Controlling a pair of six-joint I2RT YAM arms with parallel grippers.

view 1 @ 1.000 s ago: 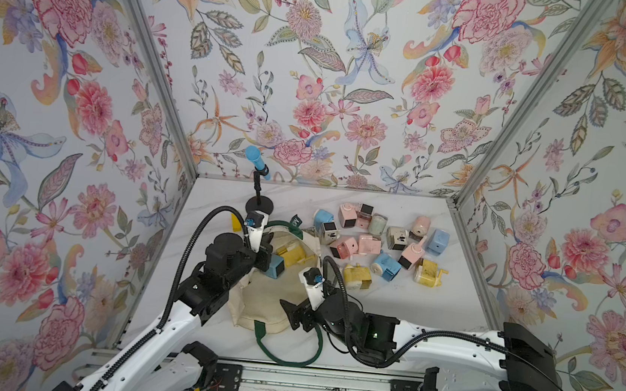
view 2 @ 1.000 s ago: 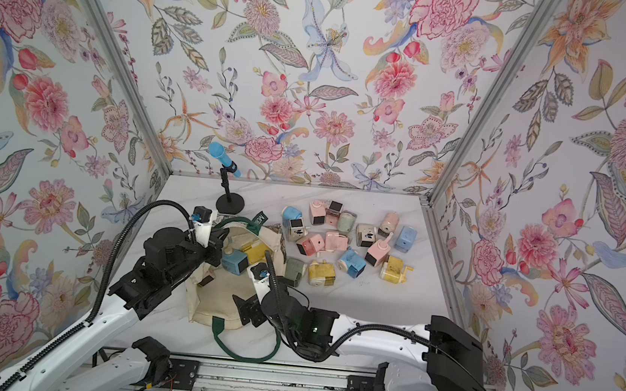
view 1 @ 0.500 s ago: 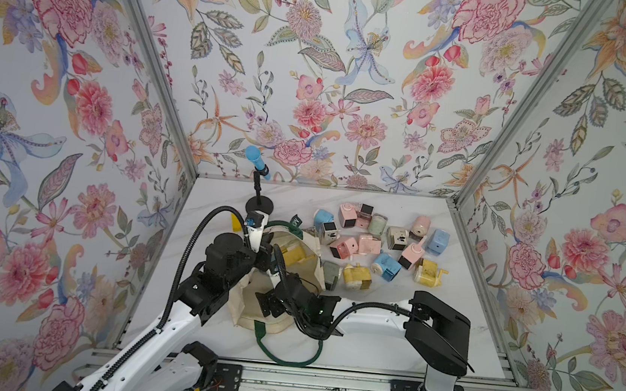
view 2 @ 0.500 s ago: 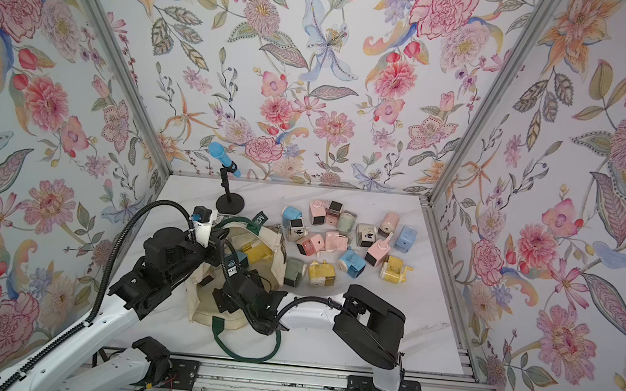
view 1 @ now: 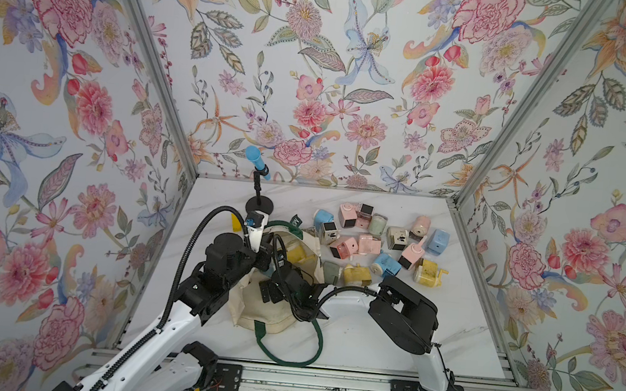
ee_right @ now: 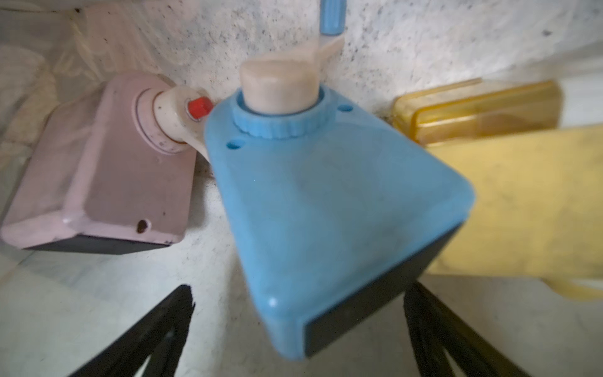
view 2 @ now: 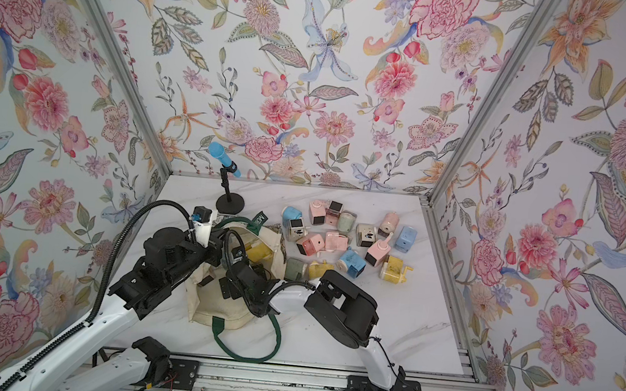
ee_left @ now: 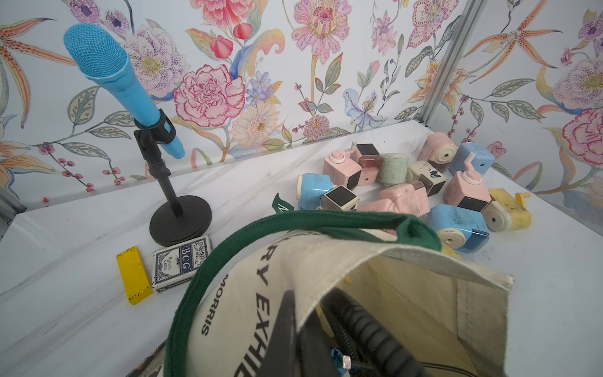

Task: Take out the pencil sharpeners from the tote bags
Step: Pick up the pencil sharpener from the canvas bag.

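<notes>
Floral wallpaper closes in a white marbled tabletop [view 1: 386, 348]. In both top views the cream tote bag [view 1: 272, 318] [view 2: 214, 308] sits near and left of the middle, open at its far end. A heap of pencil sharpeners [view 1: 369, 244] [view 2: 334, 241] lies on the tabletop, far and right of it. The left gripper [view 1: 263, 259] meets the bag's rim, its jaws hidden by its own body. The right arm [view 1: 401, 314] reaches into the mouth, its jaws dark against the cream cloth. A yellow sharpener [view 1: 296, 255] shows inside the opening. A blue microphone [view 1: 256, 159] stands far left.

From the left wrist, the bag's lettered panel and green handle [ee_left: 261, 228] fill the lower middle of the view, with the lettering cut off. The left jaws are together, pinching the rim, and mostly out of frame. A yellow bar [ee_left: 133, 279] and card deck [ee_left: 181, 264] lie by the stand.

From the right wrist, the view is a little soft. The right gripper [ee_right: 300, 287] has its jaws wide apart on either side of a blue sharpener [ee_right: 326, 212]; whether they touch it is unclear. A pink sharpener [ee_right: 107, 169] lies beside it.
</notes>
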